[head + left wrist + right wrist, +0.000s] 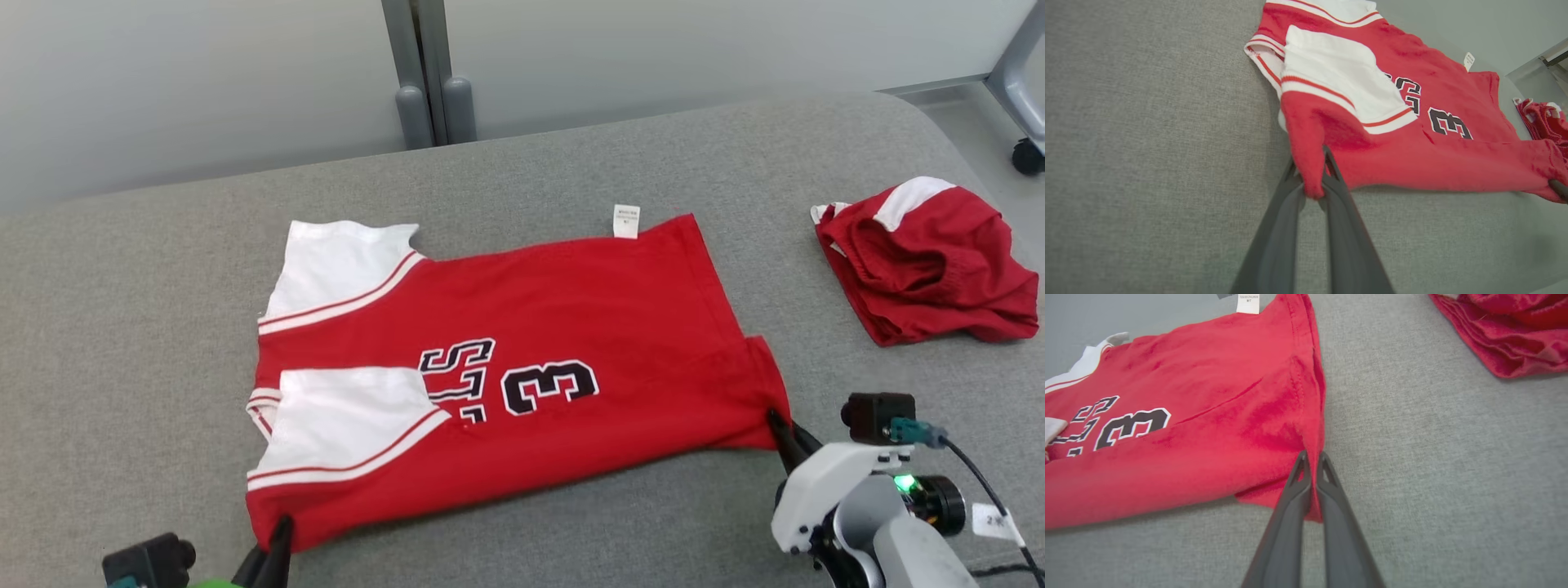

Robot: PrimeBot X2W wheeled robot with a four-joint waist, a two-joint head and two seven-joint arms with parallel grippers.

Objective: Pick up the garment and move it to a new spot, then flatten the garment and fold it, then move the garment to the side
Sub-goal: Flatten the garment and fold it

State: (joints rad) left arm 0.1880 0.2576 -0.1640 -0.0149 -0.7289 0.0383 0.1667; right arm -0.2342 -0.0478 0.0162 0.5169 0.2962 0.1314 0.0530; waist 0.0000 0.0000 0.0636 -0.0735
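Pinching garment [571,310] corners: left jaws, right jaws; perhaps lifted.

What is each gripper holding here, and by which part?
Both hold the red jersey: the left gripper pinches its near corner at the sleeve end, and the right gripper pinches the near corner of its bottom hem.

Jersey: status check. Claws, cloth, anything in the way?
Left claw shut on the jersey, near shoulder-end corner. Right claw shut on the near hem corner. Jersey spread on grey padding. Second red garment bunched to the right, apart.
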